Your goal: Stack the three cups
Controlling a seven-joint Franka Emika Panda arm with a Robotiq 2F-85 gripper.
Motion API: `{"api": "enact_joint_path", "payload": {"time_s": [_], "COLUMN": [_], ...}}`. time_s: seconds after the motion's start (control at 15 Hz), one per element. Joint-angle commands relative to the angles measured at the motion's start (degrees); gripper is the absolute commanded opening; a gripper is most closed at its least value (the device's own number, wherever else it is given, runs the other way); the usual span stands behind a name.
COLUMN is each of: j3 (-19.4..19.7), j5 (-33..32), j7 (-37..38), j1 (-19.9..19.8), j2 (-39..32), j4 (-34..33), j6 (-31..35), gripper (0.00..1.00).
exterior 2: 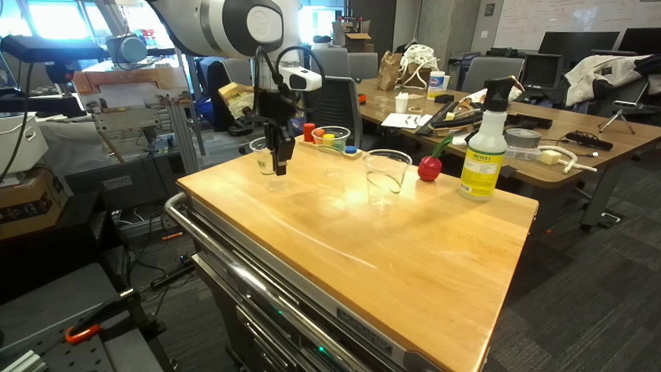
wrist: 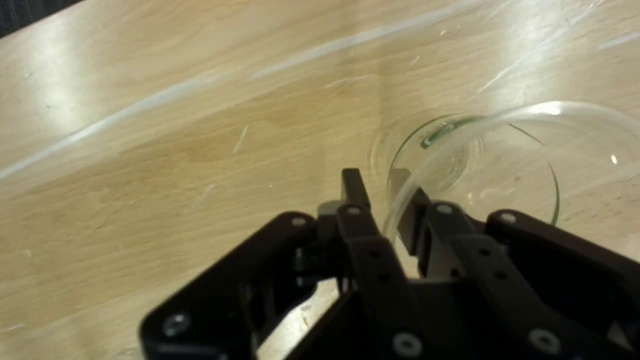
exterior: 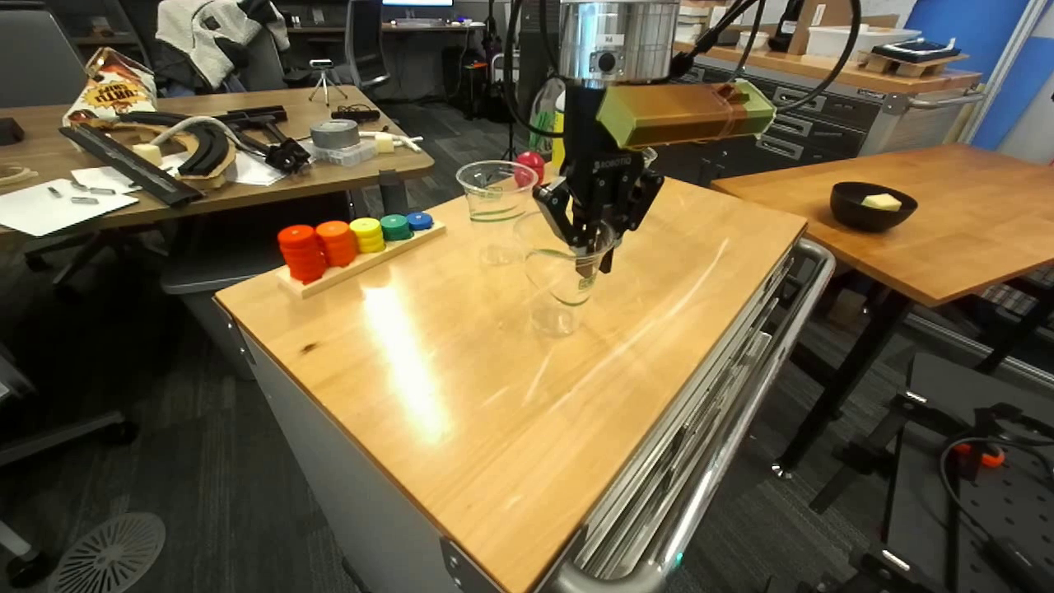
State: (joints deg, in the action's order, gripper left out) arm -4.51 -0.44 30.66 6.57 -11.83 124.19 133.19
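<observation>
While the gripper (wrist: 382, 195) straddles the rim of the first cup (wrist: 505, 165), its jaws narrowly parted (presumably to pinch one wall), the second cup (exterior 2: 331, 140) and third cup (exterior 2: 386, 175) stand mouth-up on the worktop (exterior 2: 330, 243), apparently for nesting.

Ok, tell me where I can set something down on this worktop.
Bare worktop lies between the handrail, the spray bottle and the cup nearest the red radish. More, in an exterior view, between the coloured rings and the near corner. Crowded: around the gripper, astride the rim of another cup.
</observation>
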Motion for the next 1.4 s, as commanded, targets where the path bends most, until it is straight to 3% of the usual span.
{"api": "enact_joint_path", "payload": {"time_s": [0.0,0.27,0.67,0.8,1.33], "j3": [0.53,1.01,1.38,1.39,2.42], "j5": [1.09,0.40,3.63,4.68,3.74], "j7": [0.26,1.78,0.64,0.66,2.08], "j1": [0.86,0.68,-0.88,-1.18,-1.06], "j2": [1.67,3.86,6.53,5.56,-5.05], "j4": [-0.16,-0.32,-7.67,-11.83,-25.65], "j6": [-0.73,-2.44,-12.58,-14.51,-11.83], "gripper": [0.00,0.02,0.02,0.02,0.01]}}
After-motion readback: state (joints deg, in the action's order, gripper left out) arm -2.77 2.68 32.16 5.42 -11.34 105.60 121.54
